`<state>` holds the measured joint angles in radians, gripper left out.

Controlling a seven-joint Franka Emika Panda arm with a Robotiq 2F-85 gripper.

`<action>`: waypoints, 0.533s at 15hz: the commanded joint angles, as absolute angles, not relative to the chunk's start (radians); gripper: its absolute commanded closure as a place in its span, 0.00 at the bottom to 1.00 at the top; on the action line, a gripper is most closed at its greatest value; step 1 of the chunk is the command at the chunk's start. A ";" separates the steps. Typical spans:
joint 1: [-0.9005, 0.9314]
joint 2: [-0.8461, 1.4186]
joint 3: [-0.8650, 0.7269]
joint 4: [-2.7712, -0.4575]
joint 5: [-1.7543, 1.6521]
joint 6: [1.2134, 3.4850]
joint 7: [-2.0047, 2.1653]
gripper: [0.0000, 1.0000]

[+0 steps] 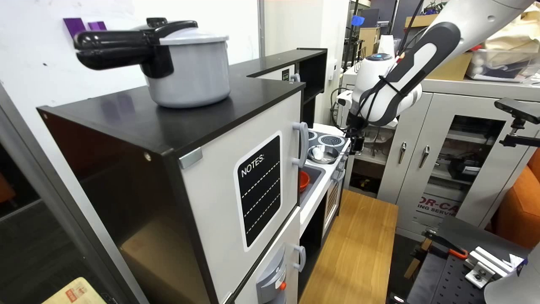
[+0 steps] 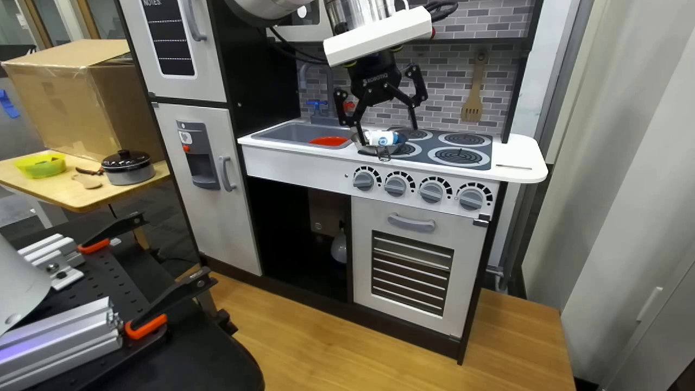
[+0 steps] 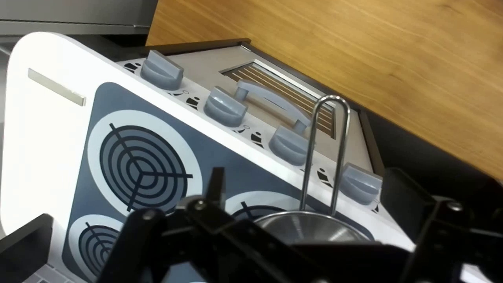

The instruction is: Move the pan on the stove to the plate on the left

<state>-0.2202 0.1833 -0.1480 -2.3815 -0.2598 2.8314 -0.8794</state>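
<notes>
The pan (image 2: 373, 149) is small and silvery with a looped wire handle. It sits at the stove's front burner nearest the sink. It also shows in an exterior view (image 1: 325, 160) and the wrist view (image 3: 310, 227). A white and blue item (image 2: 380, 137) lies in it. The stove (image 2: 434, 160) is a dark blue-grey cooktop with ringed burners on a white counter. My gripper (image 2: 387, 134) is open, pointing down close over the pan, its fingers spread; whether one touches the rim is unclear. In the wrist view (image 3: 304, 184) its linkage hides part of the pan. I cannot identify the plate.
A red dish (image 2: 329, 141) is in the grey sink (image 2: 282, 133) beside the stove. The tall fridge cabinet (image 1: 240, 131) stands past the sink, with a grey pot (image 1: 190, 69) on top. A wooden spatula (image 2: 473, 98) hangs on the backsplash. Knobs (image 2: 431, 191) line the front.
</notes>
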 commanded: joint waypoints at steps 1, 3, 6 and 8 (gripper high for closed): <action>-0.223 0.172 -0.145 -2.383 -0.246 2.829 -0.861 0.00; -0.219 0.146 -0.147 -2.393 -0.224 2.821 -0.839 0.00; -0.200 0.098 -0.161 -2.415 -0.243 2.727 -0.736 0.00; -0.198 0.052 -0.149 -2.435 -0.204 2.586 -0.669 0.00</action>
<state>-0.2123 0.1296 -0.1482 -2.4014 -0.2273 2.7385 -0.7498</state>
